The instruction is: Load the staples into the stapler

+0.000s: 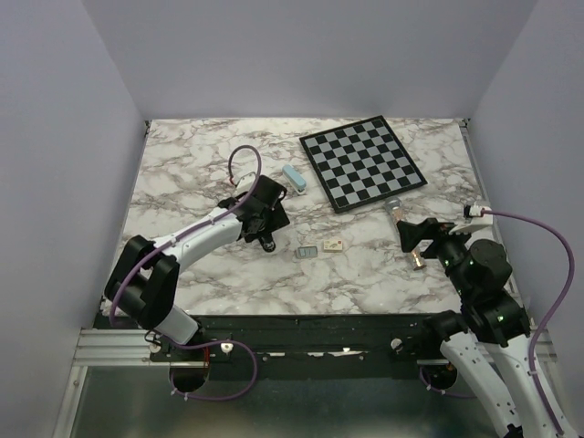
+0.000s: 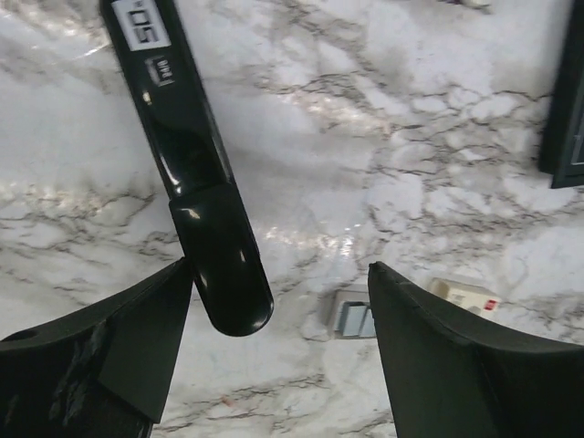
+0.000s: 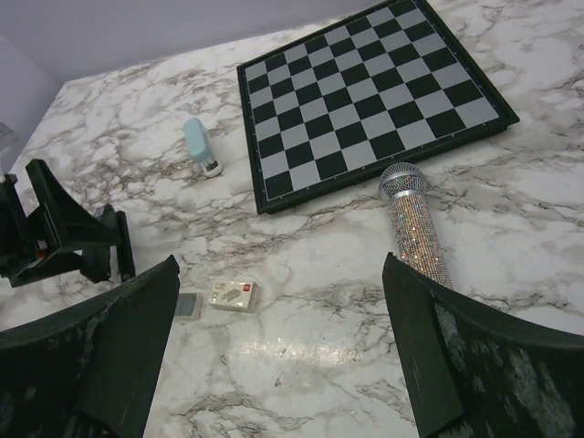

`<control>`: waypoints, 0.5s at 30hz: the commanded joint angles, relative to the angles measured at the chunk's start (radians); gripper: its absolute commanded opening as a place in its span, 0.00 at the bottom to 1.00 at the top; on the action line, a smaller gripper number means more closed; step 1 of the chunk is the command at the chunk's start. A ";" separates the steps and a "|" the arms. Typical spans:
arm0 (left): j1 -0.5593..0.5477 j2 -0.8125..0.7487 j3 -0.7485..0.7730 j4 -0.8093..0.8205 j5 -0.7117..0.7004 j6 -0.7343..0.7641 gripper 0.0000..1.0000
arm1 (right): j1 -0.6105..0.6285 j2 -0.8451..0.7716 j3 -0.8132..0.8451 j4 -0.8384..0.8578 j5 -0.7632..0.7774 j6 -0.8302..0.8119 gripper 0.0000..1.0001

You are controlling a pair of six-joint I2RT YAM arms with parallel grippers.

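Left wrist view looks straight down on the black stapler (image 2: pixel 205 210), which lies flat on the marble surface (image 1: pixel 365 274), its rounded end between the fingers of the left tool (image 2: pixel 281 274). The fingers stand wide apart with nothing gripped. The stapler end sits just beside the left-hand finger (image 2: pixel 119 356) and well clear of the other, so I would guess this arm is lining up to take hold of the stapler or pin it down.

The staples (image 2: pixel 351 315), a small grey strip, lie on the surface just past the stapler's end, with a cream box (image 2: pixel 465 294) right next to them. They are not loaded yet.

From where I stand, the right tool (image 3: pixel 278 292) hangs above the near right of the surface, also spread open and empty. A glittery microphone (image 3: pixel 415 228) lies ahead of it beside the chessboard (image 3: pixel 370 91), and a pale blue object (image 3: pixel 199 146) sits further off. This arm seems placed to wait, perhaps to fetch the strip once the stapler is opened.
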 commanded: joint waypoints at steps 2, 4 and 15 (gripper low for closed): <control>-0.036 0.047 0.091 0.106 0.097 0.004 0.86 | 0.007 0.026 -0.010 0.018 -0.016 -0.018 1.00; -0.042 0.060 0.101 0.146 0.122 0.036 0.87 | 0.007 0.041 -0.010 0.020 -0.019 -0.018 1.00; -0.046 0.080 0.235 0.249 0.195 0.477 0.93 | 0.007 0.071 0.000 0.023 -0.083 -0.033 1.00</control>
